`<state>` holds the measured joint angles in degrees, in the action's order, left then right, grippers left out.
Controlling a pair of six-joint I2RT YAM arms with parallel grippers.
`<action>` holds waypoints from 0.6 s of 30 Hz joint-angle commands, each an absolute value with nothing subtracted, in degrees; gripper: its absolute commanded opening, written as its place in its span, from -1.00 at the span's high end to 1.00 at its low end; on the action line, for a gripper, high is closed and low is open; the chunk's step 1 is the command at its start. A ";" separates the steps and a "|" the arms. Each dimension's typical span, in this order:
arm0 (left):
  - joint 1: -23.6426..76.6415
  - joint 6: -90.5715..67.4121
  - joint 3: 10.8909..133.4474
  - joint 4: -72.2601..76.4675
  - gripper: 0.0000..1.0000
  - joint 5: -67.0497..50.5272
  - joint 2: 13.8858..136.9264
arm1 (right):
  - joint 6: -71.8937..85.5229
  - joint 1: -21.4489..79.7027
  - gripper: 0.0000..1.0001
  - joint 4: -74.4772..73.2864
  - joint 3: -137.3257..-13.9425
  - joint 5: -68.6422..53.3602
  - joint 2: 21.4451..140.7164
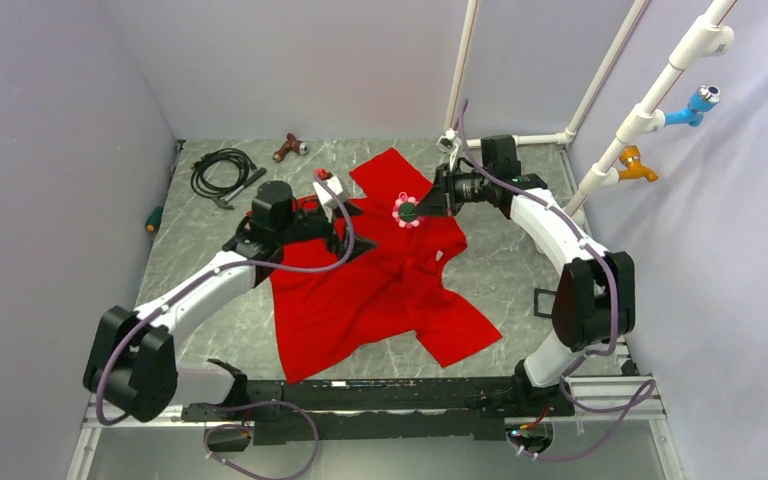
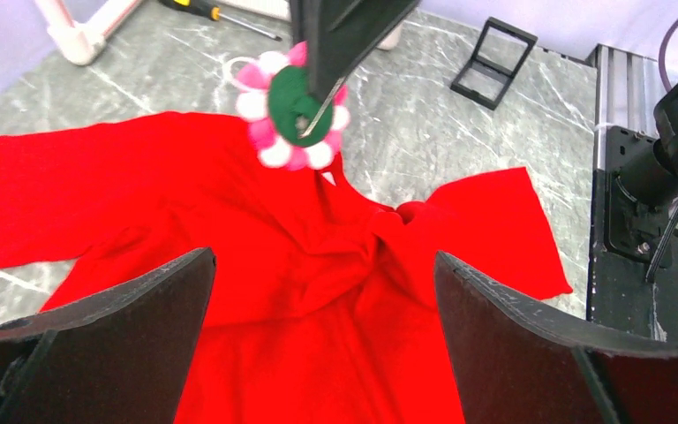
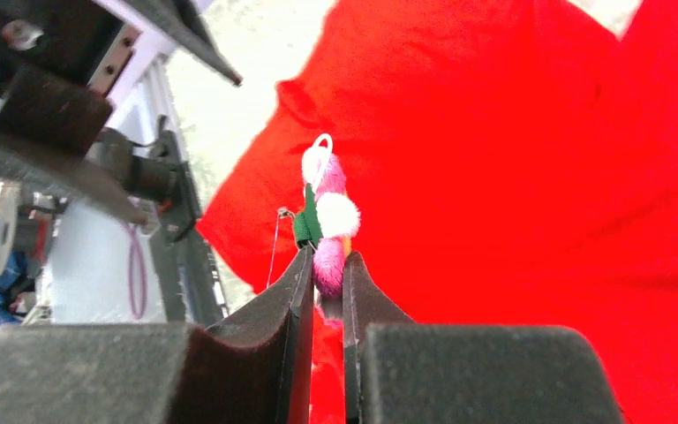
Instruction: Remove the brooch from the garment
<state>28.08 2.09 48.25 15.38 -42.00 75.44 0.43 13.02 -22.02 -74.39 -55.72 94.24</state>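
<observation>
The garment (image 1: 380, 290) is a red T-shirt lying crumpled on the marble table; it also fills the left wrist view (image 2: 300, 291) and the right wrist view (image 3: 538, 177). The brooch (image 1: 406, 212), a pink and white flower with a green back, is pinched in my right gripper (image 1: 417, 210) above the shirt's upper part. In the right wrist view the gripper (image 3: 327, 261) is shut on the brooch (image 3: 328, 221). In the left wrist view the brooch (image 2: 293, 110) hangs above the cloth with its metal pin showing. My left gripper (image 1: 345, 235) is open and empty over the shirt (image 2: 322, 261).
A coiled black cable (image 1: 222, 170), a brown tap (image 1: 288, 148) and a green-handled screwdriver (image 1: 155, 215) lie at the back left. A white pipe frame (image 1: 650, 110) stands at the right. A small black stand (image 1: 545, 300) sits right of the shirt.
</observation>
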 commanded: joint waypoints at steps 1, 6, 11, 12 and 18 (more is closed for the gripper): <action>25.07 1.63 52.89 6.83 -0.96 -45.94 70.05 | 5.84 13.88 1.00 -19.82 -76.97 -62.43 88.55; 24.43 0.56 56.72 0.49 -0.73 -52.94 69.10 | 10.38 16.46 1.00 -16.58 -75.27 -64.50 85.57; 24.49 -7.90 55.54 5.86 -0.59 -53.19 66.99 | 14.92 18.86 1.00 -13.13 -74.37 -67.73 83.24; 24.52 -9.02 55.61 6.44 -0.56 -53.93 67.02 | 15.43 19.22 1.00 -12.69 -74.36 -68.18 82.97; 24.52 -17.06 55.16 13.45 -0.39 -56.43 66.95 | 13.66 21.18 1.00 -14.41 -74.85 -67.88 82.22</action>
